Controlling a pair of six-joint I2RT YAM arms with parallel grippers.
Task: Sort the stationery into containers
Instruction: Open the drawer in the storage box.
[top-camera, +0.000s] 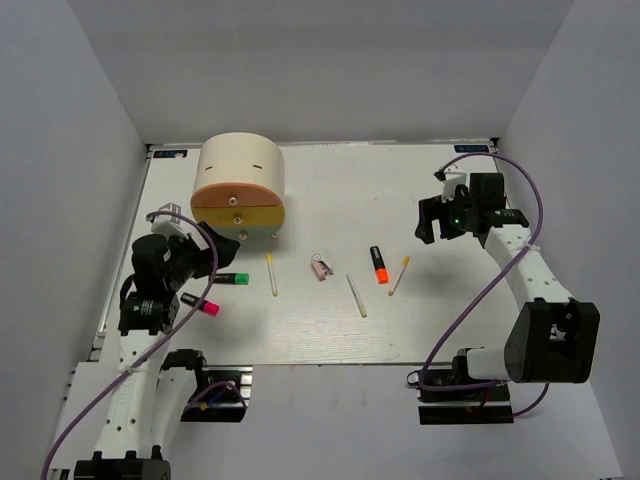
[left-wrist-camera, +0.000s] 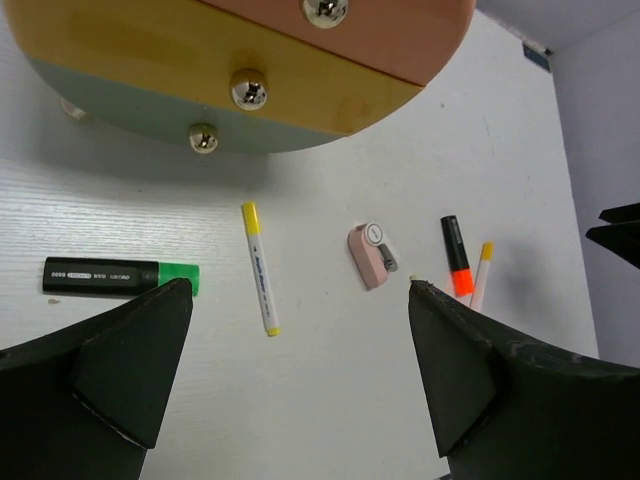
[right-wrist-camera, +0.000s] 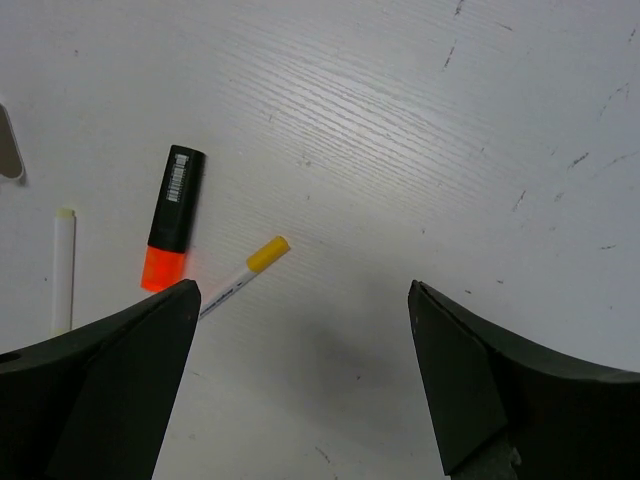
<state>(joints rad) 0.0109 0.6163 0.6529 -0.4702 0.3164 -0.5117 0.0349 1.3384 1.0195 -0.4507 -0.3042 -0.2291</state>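
Observation:
The stationery lies scattered on the white table (top-camera: 330, 190): a green-ended highlighter (top-camera: 232, 278), a pink-ended one (top-camera: 200, 303), an orange-ended one (top-camera: 378, 264), three thin yellow-tipped pens (top-camera: 272, 274) (top-camera: 357, 295) (top-camera: 400, 275) and a small pinkish stapler. The containers are an orange drawer, a yellow drawer and a teal drawer in the cream organiser (top-camera: 238, 160), all pushed in. My left gripper (left-wrist-camera: 300, 283) hangs open above the table, near the green highlighter (left-wrist-camera: 120, 278). My right gripper (right-wrist-camera: 304, 285) is open over bare table, right of the orange highlighter (right-wrist-camera: 172, 218).
A teal bottom drawer (left-wrist-camera: 130, 105) sits under the yellow one. White walls enclose the table on the left, back and right. The pink highlighter lies close to the left arm at the near left edge.

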